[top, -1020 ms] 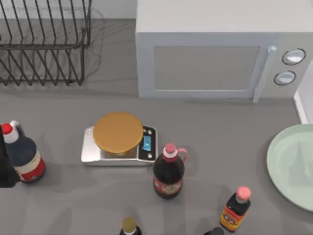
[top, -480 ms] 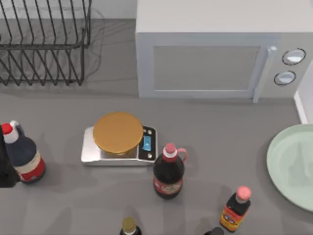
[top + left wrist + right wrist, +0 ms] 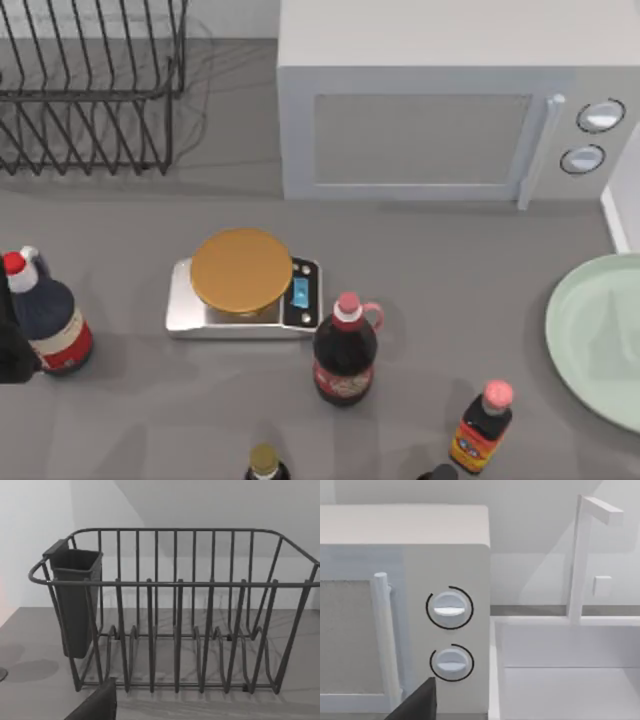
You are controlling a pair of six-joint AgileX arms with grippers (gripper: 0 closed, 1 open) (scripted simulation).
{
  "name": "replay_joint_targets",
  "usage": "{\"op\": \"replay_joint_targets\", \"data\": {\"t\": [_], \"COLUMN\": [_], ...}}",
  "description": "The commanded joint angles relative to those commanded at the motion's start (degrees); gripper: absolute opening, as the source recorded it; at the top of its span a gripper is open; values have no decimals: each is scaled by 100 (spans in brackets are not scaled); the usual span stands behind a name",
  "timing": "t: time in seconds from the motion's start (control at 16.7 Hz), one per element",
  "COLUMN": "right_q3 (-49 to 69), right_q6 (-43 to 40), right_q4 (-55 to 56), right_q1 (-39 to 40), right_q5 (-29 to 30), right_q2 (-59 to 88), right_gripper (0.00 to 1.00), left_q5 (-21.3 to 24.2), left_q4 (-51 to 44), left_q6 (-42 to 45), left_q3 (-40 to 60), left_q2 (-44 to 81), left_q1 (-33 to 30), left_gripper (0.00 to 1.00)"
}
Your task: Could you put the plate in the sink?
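The large pale mint-green plate (image 3: 598, 340) lies flat on the grey counter at the right edge of the top view, partly cut off. Just behind it runs the sink's straight white rim (image 3: 612, 222). The right wrist view looks into the white sink basin (image 3: 570, 680), which stands beside the microwave (image 3: 405, 605), with a white tap (image 3: 581, 555) behind it. A dark part of my right gripper (image 3: 417, 702) shows low in that view. My left arm (image 3: 12, 345) sits at the counter's left edge, and a dark part of my left gripper (image 3: 97, 705) faces the dish rack (image 3: 175, 610).
A kitchen scale (image 3: 243, 283) with a golden-orange disc stands mid-counter. Several sauce bottles stand at the left (image 3: 45, 315), centre (image 3: 345, 350) and front right (image 3: 482, 425). The microwave (image 3: 440, 100) fills the back and the wire rack (image 3: 90, 90) the back left.
The dark piece of my left arm at the left edge shifts very slightly. The plate, bottles and scale stay where they were.
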Motion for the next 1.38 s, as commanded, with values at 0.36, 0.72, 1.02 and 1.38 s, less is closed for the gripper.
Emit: {"op": "replay_joint_targets", "data": {"t": [0.36, 0.72, 1.02, 1.38], "right_q3": [1314, 3563, 5437, 6874], "right_q6": [393, 1066, 1626, 2056], "right_q4": [-1135, -3076, -4691, -5930], "right_q1": [380, 1030, 1571, 1985], "right_q5": [0, 1, 1, 1], "right_q2": [1628, 4789, 7543, 9652], "right_gripper": [100, 100, 100, 100], "left_q5": [0, 0, 0, 0], "left_q4": [0, 0, 0, 0], "left_q6": [0, 0, 0, 0], "left_q3": [0, 0, 0, 0], "left_q2": [0, 0, 0, 0], "left_q1": [0, 0, 0, 0], "left_gripper": [100, 100, 100, 100]}}
